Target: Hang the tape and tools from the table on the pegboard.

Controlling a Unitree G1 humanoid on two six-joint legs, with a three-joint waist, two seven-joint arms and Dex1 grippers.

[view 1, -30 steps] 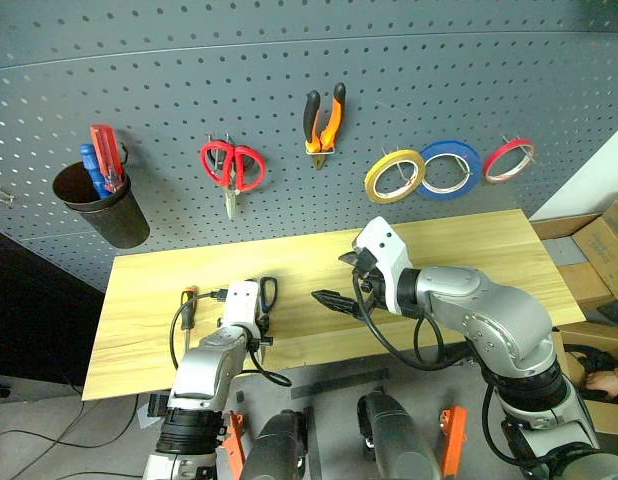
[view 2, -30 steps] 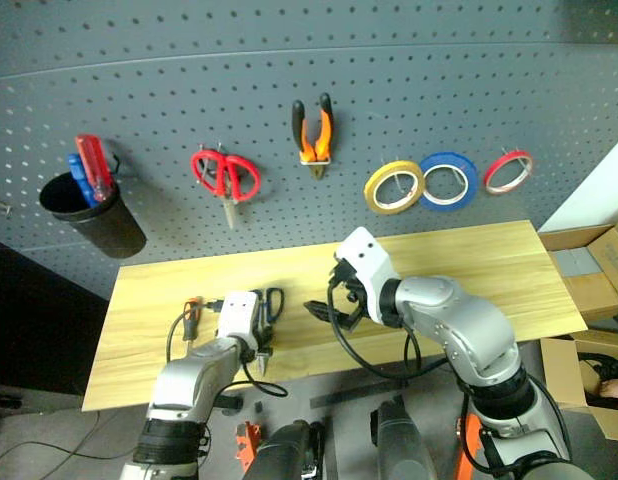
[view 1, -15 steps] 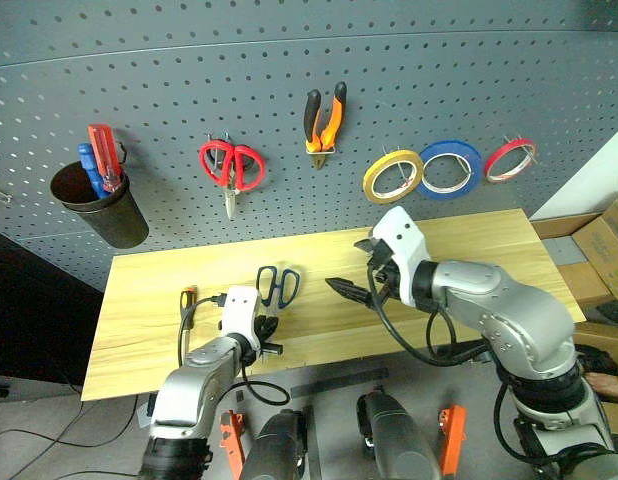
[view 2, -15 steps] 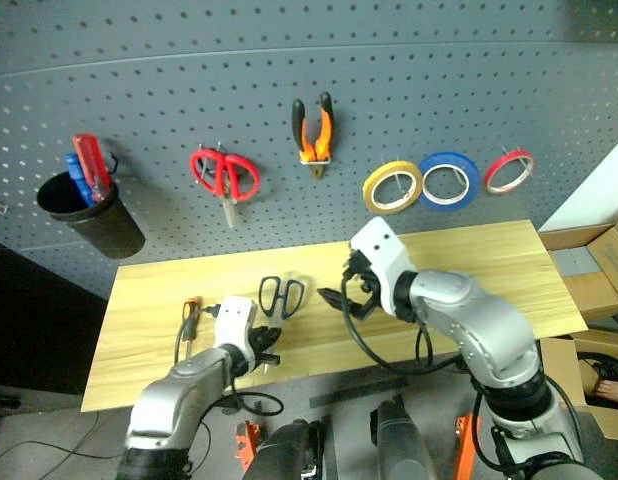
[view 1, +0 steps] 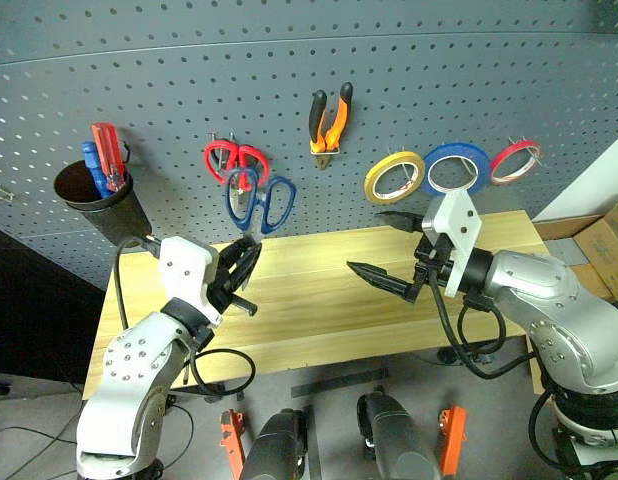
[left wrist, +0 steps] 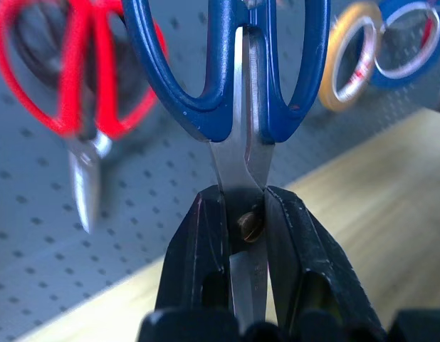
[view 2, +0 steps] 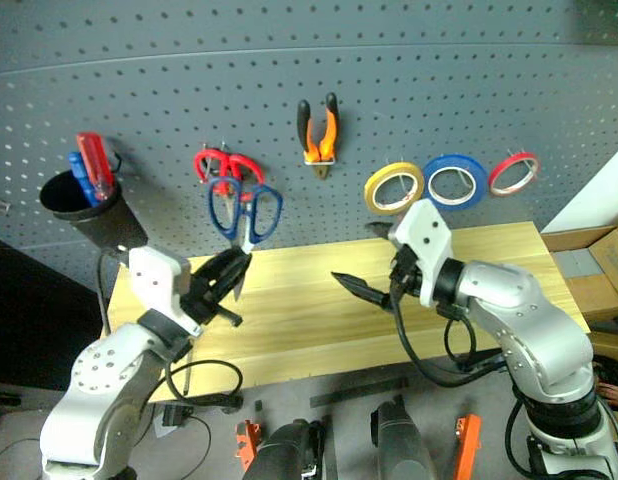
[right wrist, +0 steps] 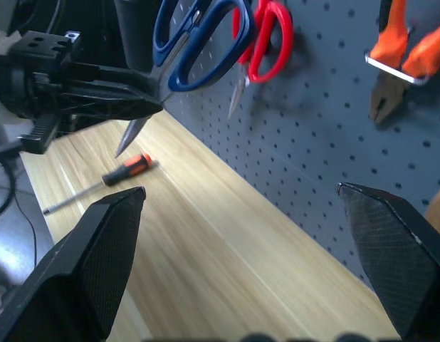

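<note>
i see the pegboard [view 1: 309, 70] behind the table [view 1: 309, 300] — my left gripper [view 1: 244, 262] has its jaws clamped on the blue scissors [view 1: 259, 200], raised beside the red scissors [view 1: 232, 158]; my right gripper [view 1: 389, 245] hovers, jaws apart.

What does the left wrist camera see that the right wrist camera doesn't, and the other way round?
Left wrist view alone: the scissors' pivot screw pinched between two black fingers, and the blue tape ring. Right wrist view alone: the screwdriver lying on the table, the pliers hanging up, and the left end effector from the side. Both: the dark-blue scissors, the red scissors, the pegboard and the table.
</note>
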